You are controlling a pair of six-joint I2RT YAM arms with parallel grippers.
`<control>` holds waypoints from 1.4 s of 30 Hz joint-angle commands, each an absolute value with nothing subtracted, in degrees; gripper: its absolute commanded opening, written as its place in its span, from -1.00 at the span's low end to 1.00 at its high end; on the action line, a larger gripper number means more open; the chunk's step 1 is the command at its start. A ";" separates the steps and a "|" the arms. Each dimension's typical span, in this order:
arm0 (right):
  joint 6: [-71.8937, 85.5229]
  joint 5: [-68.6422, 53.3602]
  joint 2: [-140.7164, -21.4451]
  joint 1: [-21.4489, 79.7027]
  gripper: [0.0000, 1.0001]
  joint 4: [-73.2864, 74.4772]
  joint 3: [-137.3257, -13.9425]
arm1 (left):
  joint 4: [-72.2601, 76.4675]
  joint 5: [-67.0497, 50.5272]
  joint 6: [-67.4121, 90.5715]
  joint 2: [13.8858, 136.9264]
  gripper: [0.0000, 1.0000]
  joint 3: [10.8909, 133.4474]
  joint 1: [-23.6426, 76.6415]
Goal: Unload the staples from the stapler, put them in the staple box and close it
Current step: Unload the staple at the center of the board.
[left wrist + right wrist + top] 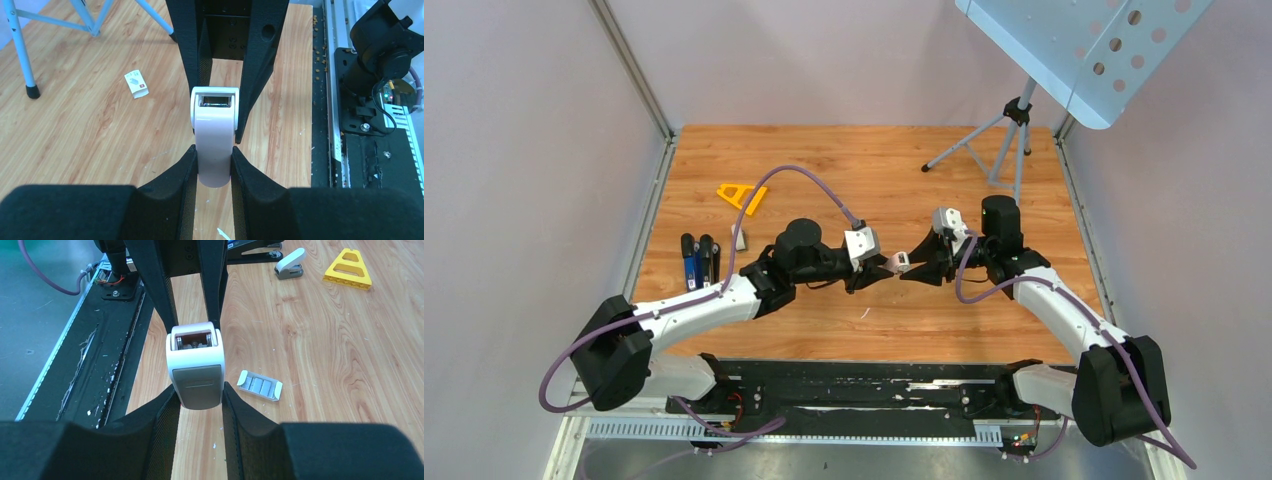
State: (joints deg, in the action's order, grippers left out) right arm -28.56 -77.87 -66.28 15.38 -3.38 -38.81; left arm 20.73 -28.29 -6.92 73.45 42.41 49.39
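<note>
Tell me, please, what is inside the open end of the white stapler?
In the right wrist view, the stapler opening shows brownish metal parts in a dark cavity. What lies deeper inside is hidden by its shell.

Left gripper (879,270) and right gripper (916,265) sit nose to nose over the middle of the wooden surface (874,160), with the small pale stapler (896,262) bridging the two; jaw contact is too small to make out from up here. Left side: yellow triangular piece (742,195), a small grey-white item (740,239) just nearer the arms, and a row of dark staplers (699,260) by the edge. Far right: tripod (1009,135) standing on the surface under a tilted perforated blue panel (1084,45), plus a white fleck (864,313) in front of the grippers.
</note>
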 commanded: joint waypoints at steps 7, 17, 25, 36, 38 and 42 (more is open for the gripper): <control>-31.05 -78.26 -66.27 15.74 -0.77 -2.71 -39.15 | 20.74 -27.69 -8.20 71.72 -1.00 41.93 49.92; -40.30 -76.13 -66.15 13.37 -0.95 7.82 -41.85 | 14.97 -24.12 -11.05 71.48 -1.00 42.11 49.86; -48.28 -72.06 -66.09 11.19 -1.00 14.96 -44.02 | 13.01 -21.86 -11.99 72.66 -1.00 42.01 49.92; -55.52 -67.34 -66.18 10.63 -1.00 23.22 -47.55 | 10.26 -19.29 -12.66 74.77 -1.00 42.44 49.86; -56.12 -66.93 -66.14 10.57 -1.00 23.73 -47.94 | 9.51 -18.74 -12.78 75.28 -1.00 42.67 49.88; -56.71 -66.71 -66.01 10.55 -1.00 24.78 -48.58 | 7.05 -17.49 -13.16 76.49 -1.00 43.76 49.90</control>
State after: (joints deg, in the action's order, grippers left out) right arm -54.72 -68.58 -66.28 12.58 21.08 -46.26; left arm 13.30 -21.12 -10.76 74.85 42.57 49.76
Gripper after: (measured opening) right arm 0.359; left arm 0.279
